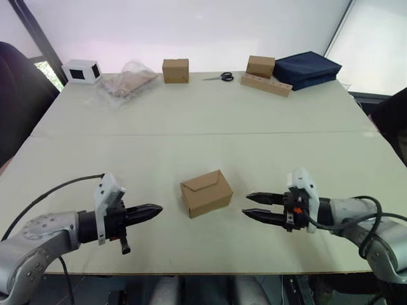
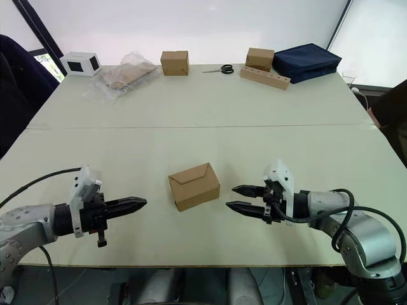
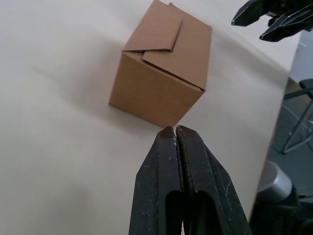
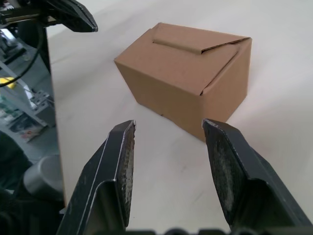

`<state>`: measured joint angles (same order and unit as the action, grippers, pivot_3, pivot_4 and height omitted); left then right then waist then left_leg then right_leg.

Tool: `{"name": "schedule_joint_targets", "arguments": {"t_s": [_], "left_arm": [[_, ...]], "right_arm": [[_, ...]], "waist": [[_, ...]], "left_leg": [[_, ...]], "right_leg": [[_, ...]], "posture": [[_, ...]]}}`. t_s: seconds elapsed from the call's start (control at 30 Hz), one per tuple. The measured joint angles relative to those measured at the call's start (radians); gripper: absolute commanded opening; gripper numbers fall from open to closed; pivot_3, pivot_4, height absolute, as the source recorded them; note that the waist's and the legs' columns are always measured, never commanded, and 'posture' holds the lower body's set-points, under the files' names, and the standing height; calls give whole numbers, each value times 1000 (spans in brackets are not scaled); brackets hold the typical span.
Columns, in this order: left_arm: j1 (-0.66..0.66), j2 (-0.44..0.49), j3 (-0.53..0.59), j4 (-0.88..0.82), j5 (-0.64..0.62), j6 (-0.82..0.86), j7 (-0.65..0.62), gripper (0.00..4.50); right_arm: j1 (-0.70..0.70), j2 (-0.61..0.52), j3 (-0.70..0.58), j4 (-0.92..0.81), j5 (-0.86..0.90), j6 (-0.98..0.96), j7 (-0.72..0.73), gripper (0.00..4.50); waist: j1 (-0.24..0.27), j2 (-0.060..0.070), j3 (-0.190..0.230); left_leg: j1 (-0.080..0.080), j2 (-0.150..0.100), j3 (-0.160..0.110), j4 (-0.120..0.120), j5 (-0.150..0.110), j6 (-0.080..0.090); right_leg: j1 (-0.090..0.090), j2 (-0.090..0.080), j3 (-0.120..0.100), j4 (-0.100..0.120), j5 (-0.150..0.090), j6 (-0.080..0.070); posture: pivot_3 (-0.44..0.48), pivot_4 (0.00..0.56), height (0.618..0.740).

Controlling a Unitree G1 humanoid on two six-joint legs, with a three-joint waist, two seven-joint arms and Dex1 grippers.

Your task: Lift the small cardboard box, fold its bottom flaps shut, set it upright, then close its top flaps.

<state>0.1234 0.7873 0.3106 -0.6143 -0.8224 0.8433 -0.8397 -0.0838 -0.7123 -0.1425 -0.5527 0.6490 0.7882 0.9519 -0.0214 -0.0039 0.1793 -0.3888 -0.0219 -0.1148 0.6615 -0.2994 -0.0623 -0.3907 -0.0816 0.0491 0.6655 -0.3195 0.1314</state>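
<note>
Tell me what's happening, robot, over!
Left gripper shut, right gripper open, both empty. Small cardboard box on the table between them, flaps closed, untouched. Nothing in the way.

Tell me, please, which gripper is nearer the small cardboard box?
Right, slightly. The right gripper sits open just off the small cardboard box; the left gripper, shut, points at it from a bit farther.

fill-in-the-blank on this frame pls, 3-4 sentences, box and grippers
1. The small cardboard box rests on the ____ between the two grippers.
2. The left gripper has its fingers ____.
3. The right gripper has its fingers ____, pointing at the box without touching it.
4. At the far edge of the table, the scissors lie between two smaller brown ____.

Missing words: table; shut; open; cartons
</note>
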Motion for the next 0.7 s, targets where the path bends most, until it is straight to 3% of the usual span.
{"name": "schedule_joint_targets", "arguments": {"t_s": [0.3,0.5,0.7], "left_arm": [[60,-24,-2,3,12,-43,35,0],[-161,-96,-56,3,-18,-46,128,0],[-243,-154,-223,10,69,-71,182,0]], "right_arm": [[-11,-7,46,-50,22,0,-47,2213],[-195,67,131,-4,-43,-80,-112,2213],[-240,116,268,88,-151,-144,-141,2213]], "waist": [[8,0,0],[6,0,0],[4,0,0]], "left_leg": [[-1,0,0,0,0,0],[0,0,-1,0,0,-1],[-2,-1,-1,0,1,-1]], "right_leg": [[1,-1,0,-1,0,0],[0,0,-2,-1,0,0],[-2,0,0,-1,0,0]], "posture": [[0,150,740],[0,150,740],[0,150,740]]}}
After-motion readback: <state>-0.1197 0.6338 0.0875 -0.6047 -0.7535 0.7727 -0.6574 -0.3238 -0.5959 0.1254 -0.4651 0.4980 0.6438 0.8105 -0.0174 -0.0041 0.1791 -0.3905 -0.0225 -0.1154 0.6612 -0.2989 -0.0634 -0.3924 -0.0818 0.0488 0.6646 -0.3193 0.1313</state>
